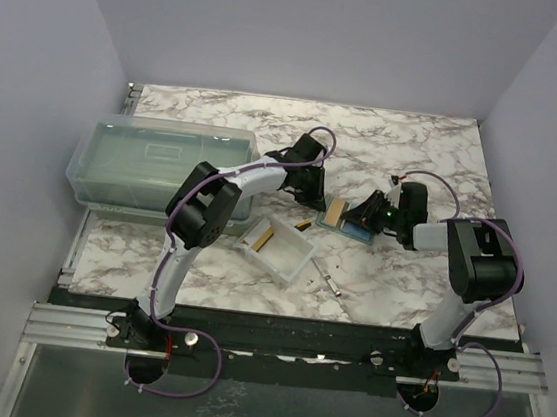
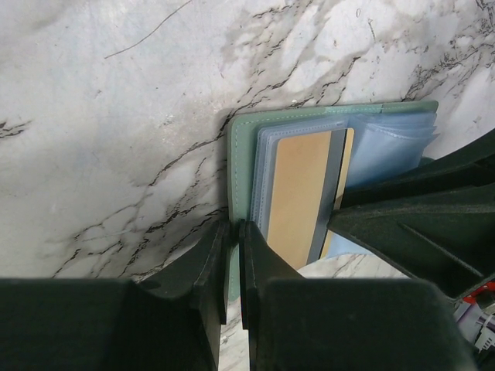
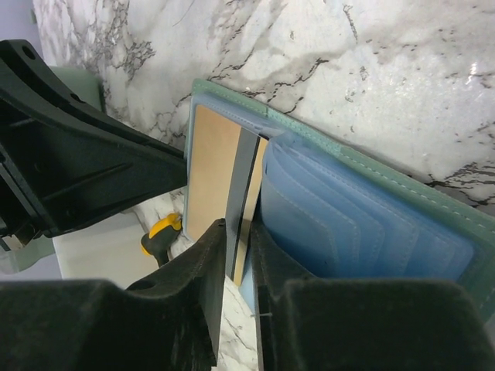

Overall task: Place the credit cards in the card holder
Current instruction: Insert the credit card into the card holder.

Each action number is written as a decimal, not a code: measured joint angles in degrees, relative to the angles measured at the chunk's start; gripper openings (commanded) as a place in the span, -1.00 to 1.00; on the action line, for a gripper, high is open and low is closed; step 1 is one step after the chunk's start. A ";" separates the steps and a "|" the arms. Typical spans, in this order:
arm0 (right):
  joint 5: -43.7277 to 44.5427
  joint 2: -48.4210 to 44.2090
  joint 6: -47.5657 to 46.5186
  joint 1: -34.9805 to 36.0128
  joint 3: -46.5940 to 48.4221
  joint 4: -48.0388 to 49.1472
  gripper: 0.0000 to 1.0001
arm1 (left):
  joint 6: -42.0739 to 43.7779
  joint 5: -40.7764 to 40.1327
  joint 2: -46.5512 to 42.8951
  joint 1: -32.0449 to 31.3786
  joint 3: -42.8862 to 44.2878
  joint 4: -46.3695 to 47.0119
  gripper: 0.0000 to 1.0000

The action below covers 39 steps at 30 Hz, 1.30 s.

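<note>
The marbled desk (image 1: 406, 153) fills the top view, and a translucent lidded box (image 1: 163, 160) sits at its 9 o'clock side. The left arm (image 1: 203, 210) reaches toward 1 o'clock and the right arm (image 1: 474, 256) bends in toward 9 o'clock, so the two meet near the desk's centre. A clear tray (image 1: 291, 258) lies at 7 o'clock from that meeting point, with a flat tan piece (image 1: 264, 237) inside it. The card holder (image 2: 240, 154) lies open and flat on the desk near the centre, sage green outside, with pale blue pockets and clear sleeves showing. The left tool (image 2: 234, 236) is at the holder's 9 o'clock side in the top view, its fingers drawn together and pinching the green cover edge. The right tool (image 3: 238, 263) comes in from 3 o'clock, its fingers slightly apart at the near edge of the gold card (image 2: 298, 193). That card lies in the open holder, partly under a clear sleeve. A dark strip runs along the card's long side, though I cannot tell whether it is a stripe or a second card. An orange-handled implement (image 3: 164, 230) lies just beside the holder at its 8 o'clock. A small metal piece (image 1: 329, 278) rests on the desk at 6 o'clock from the holder.
</note>
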 measured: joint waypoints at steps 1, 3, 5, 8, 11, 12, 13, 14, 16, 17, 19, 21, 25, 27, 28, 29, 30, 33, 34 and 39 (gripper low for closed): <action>-0.15 0.00 -0.07 0.02 -0.02 0.24 -0.47 | 0.00 -0.02 0.00 -0.02 0.09 -0.09 -0.71; -0.52 0.00 0.13 0.04 -0.35 1.18 -0.42 | 0.00 -0.02 0.04 -0.02 0.26 -0.28 -0.71; -0.76 -0.02 0.96 0.04 -0.85 2.32 -0.36 | 0.00 0.00 0.04 -0.04 0.31 -0.33 -0.71; -0.72 -0.48 2.29 0.04 -1.40 2.75 -0.28 | 0.02 0.00 0.04 -0.11 0.31 -0.31 -0.70; 0.44 -2.51 1.64 0.28 -1.79 -0.31 -0.24 | 0.02 0.09 0.04 -0.44 0.31 -0.26 -0.68; 1.25 -3.48 0.87 0.44 -1.75 -2.25 -0.23 | 0.04 0.22 0.04 -0.66 0.26 -0.26 -0.67; 2.21 -4.59 -0.07 0.63 -1.66 -4.39 -0.22 | 0.04 0.28 0.04 -0.87 0.17 -0.20 -0.67; 3.32 -5.73 -1.07 0.87 -1.46 -6.82 -0.21 | 0.07 0.48 0.02 -1.07 0.04 -0.15 -0.67; 6.16 -8.22 -3.26 1.29 -0.90 -11.82 -0.20 | 0.11 0.96 0.02 -1.49 -0.26 0.07 -0.66; 7.41 -9.25 -4.31 1.36 -0.59 -14.01 -0.20 | 0.13 1.22 0.02 -1.53 -0.37 0.20 -0.64; 9.70 -10.88 -6.05 1.44 0.02 -17.79 -0.19 | 0.15 1.68 0.00 -1.53 -0.48 0.22 -0.62; 11.69 -12.15 -7.48 1.53 0.50 -21.11 -0.18 | 0.17 1.86 -0.09 -1.51 -0.59 0.22 -0.60; 13.57 -14.95 -9.49 1.53 0.70 -26.45 -0.07 | 0.24 2.34 -0.52 -1.46 -0.79 0.17 -0.52; 13.84 -16.70 -10.10 1.53 0.83 -28.44 -0.07 | 0.24 2.75 -1.07 -1.36 -0.92 0.15 -0.48; 14.14 -17.33 -10.49 1.53 1.16 -29.49 -0.07 | 0.26 2.97 -1.62 -1.33 -1.05 0.09 -0.44; 14.69 -17.66 -10.93 1.53 1.73 -30.51 -0.07 | 0.28 3.13 -2.05 -1.33 -1.11 0.04 -0.41; 15.28 -17.77 -11.39 1.53 2.36 -31.34 -0.07 | 0.39 3.30 -2.67 -1.33 -1.11 -0.04 -0.35; 17.53 -17.86 -13.25 1.55 3.74 -33.73 -0.07 | 0.94 3.74 -4.59 -1.36 -1.16 -0.50 -0.13; 18.14 -18.03 -13.86 1.62 4.07 -34.75 -0.06 | 1.29 4.00 -5.62 -1.33 -1.25 -0.92 -0.05; 18.58 -22.23 -16.83 1.60 4.46 -39.50 0.09 | 3.13 5.84 -13.09 -1.31 -3.91 -3.37 0.50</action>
